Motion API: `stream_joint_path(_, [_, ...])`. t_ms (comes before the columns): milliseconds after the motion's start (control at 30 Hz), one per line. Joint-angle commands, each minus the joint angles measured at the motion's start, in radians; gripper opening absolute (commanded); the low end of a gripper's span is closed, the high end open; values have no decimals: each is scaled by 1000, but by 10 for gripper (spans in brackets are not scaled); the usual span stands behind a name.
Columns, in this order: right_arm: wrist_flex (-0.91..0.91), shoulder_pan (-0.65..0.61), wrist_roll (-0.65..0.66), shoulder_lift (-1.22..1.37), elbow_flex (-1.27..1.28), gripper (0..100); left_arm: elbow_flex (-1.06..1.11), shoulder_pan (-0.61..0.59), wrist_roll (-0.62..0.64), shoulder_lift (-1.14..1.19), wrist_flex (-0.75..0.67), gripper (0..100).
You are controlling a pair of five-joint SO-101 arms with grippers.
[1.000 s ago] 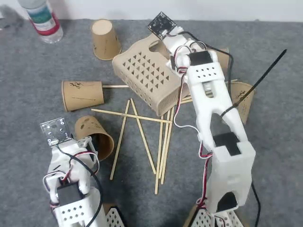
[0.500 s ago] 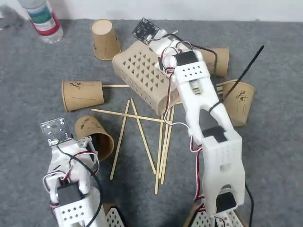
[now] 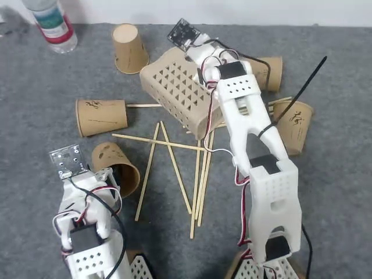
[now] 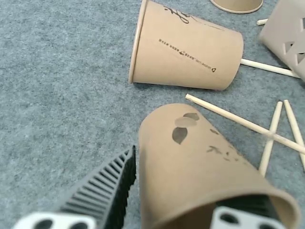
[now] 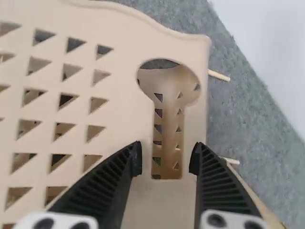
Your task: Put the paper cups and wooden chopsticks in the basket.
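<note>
tan paper cups [image 3: 102, 116], five, and at least seven chopsticks [image 3: 176, 167] are lying around one basket [image 3: 174, 93]. both grippers are gaping: the left gripper [image 4: 186, 191] astride one cup [image 4: 200, 152], the right gripper [image 5: 165, 150] over the basket.

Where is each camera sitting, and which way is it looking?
High view: above the table, looking down on basket, paper cups, chopsticks; left arm and right arm show.
Left wrist view: on the left arm's wrist, facing a leaf-print cup between the left gripper's open fingers.
Right wrist view: on the right arm's wrist, facing the basket's wall, right gripper open before it.
Shared: high and left wrist views both show the leaf-print cup.
</note>
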Motion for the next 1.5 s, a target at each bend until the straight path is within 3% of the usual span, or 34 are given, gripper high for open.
stream_joint_path(0, [-61, 35, -14, -94, -40, 177, -5, -5, 2, -23, 6, 258])
stream_joint_path(333, [-116, 61, 0, -13, -43, 177, -5, -3, 2, -23, 5, 258])
stream_joint_path(633, [-48, 67, 25, 22, -38, 177, -5, -3, 2, -23, 6, 258])
stream_joint_path(933, [173, 84, 126, 13, -41, 177, -5, -3, 2, -23, 5, 258])
stream_joint_path(1300, [593, 99, 187, -153, -44, 177, -5, -3, 2, -23, 3, 258])
stream_joint_path(1467, [547, 91, 180, -268, -44, 177, -5, -3, 2, -23, 2, 258])
